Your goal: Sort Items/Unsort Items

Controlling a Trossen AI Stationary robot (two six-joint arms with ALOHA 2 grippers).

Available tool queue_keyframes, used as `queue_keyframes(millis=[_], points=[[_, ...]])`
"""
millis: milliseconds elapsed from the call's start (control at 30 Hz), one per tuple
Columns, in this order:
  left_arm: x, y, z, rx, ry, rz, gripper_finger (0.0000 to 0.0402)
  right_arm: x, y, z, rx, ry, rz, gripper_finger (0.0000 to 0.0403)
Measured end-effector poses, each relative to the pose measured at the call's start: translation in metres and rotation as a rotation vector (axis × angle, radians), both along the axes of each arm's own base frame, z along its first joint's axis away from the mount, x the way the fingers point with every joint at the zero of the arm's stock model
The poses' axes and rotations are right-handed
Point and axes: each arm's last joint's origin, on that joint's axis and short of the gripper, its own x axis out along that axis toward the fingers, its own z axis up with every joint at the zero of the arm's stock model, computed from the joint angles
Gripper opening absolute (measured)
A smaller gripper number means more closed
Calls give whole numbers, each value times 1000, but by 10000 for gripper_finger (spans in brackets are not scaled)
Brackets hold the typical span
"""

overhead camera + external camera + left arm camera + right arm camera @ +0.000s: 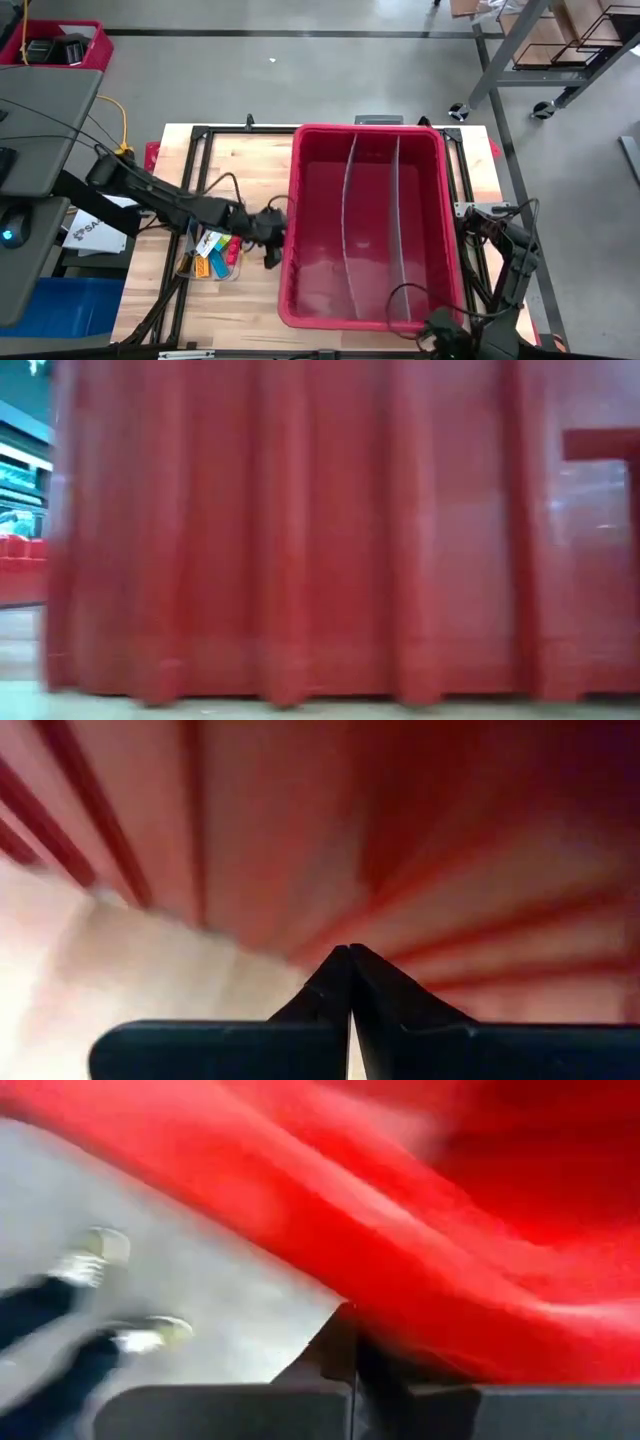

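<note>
While the left gripper, pinched closed w/ nothing in it, sits against the red bin, the items, an orange, blue, yellow, red jumble, lie in a clear plastic container just left; right gripper closed, empty too.

My left arm reaches in from the left side, stretched low and nearly straight, its hand with both fingers pressed together, tips meeting in a point. My right arm is folded back at the right near corner, its hand likewise closed, holding nothing.
</note>
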Motion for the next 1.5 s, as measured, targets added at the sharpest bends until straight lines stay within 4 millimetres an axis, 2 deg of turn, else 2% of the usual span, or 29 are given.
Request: queue_keyframes(millis=[233,400,500,600,700,800,867,967,1067,1167,1233,1367,1433,1500], points=[[-11,-42,3,-99,-36,-78,0,37,-25,-3,-127,-118,-2,0],[-17,-64,15,-196,-121,-170,0,71,-47,-3,-159,-178,51,0],[-29,-67,40,-233,-187,-230,0,85,-46,5,-101,-256,171,0],[-48,-58,72,-201,-248,-244,0,79,-36,18,-49,-290,260,0],[-66,-35,114,-35,-320,-189,0,69,-26,32,-25,-345,289,0],[-73,-1,154,305,-327,-93,0,61,-19,42,-25,-408,281,0],[-65,28,173,505,-266,-56,0,59,-18,45,-29,-424,261,0],[-39,80,192,620,-188,-86,0,66,-24,46,-45,-445,209,0],[-8,141,189,657,-74,-86,0,80,-35,46,-55,-457,160,0],[24,197,172,692,76,-71,0,93,-44,47,-43,-481,115,0],[43,224,156,686,196,-113,0,102,-49,49,-30,-512,88,0],[74,250,117,654,471,-217,0,115,-54,52,-6,-573,49,0],[82,255,101,651,590,-247,0,117,-54,53,4,-586,42,0],[84,255,93,638,672,-260,0,116,-52,53,11,-592,45,0]])
